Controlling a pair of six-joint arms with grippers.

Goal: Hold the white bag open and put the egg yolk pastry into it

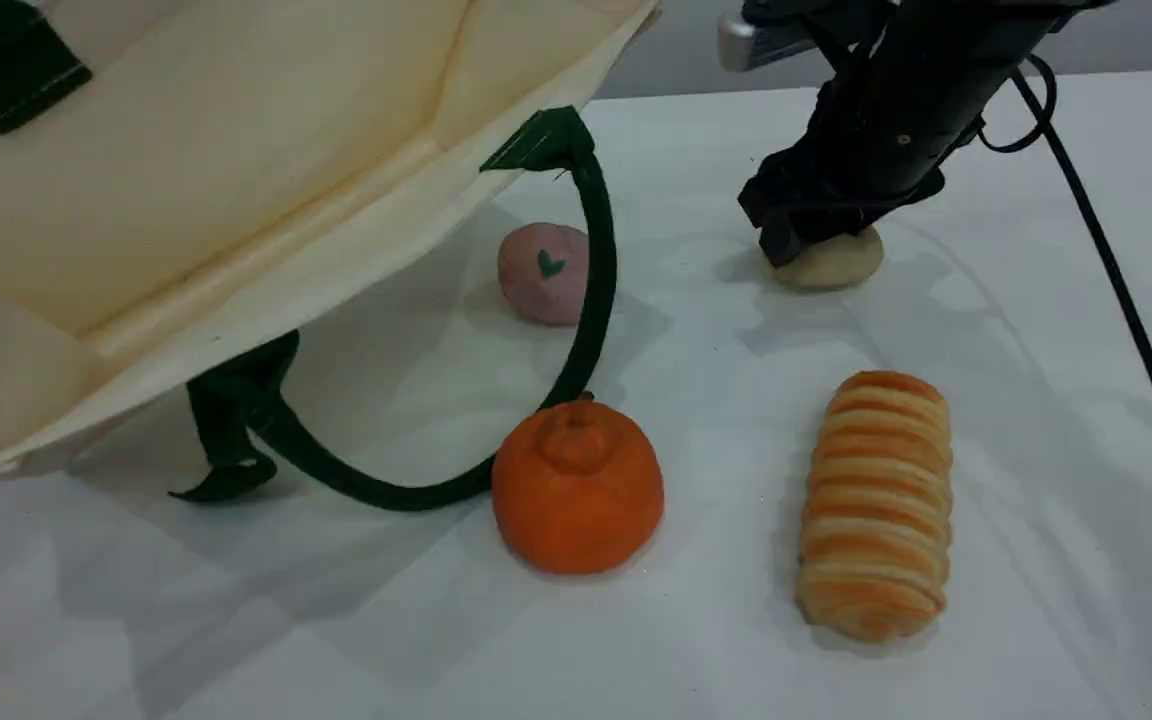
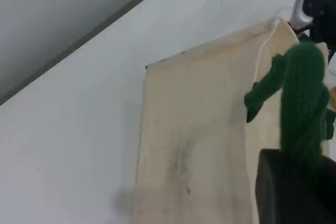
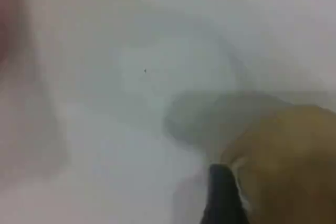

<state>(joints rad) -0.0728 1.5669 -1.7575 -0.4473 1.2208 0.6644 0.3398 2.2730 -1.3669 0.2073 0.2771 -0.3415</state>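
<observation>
Right pincer (image 1: 796,240) low over the egg yolk pastry (image 1: 841,262) at the far right of the tabletop (image 1: 1036,400), one fingertip (image 3: 223,198) just beside it, open or clenched, cannot tell, left pincer (image 2: 294,182) clenched on the green handle (image 2: 302,103) of the white bag (image 1: 186,180), held up on the left.

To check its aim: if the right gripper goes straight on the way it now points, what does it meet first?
The pastry, most likely: the right gripper points down at it, with one fingertip close beside it. Below that lies only the table.
</observation>
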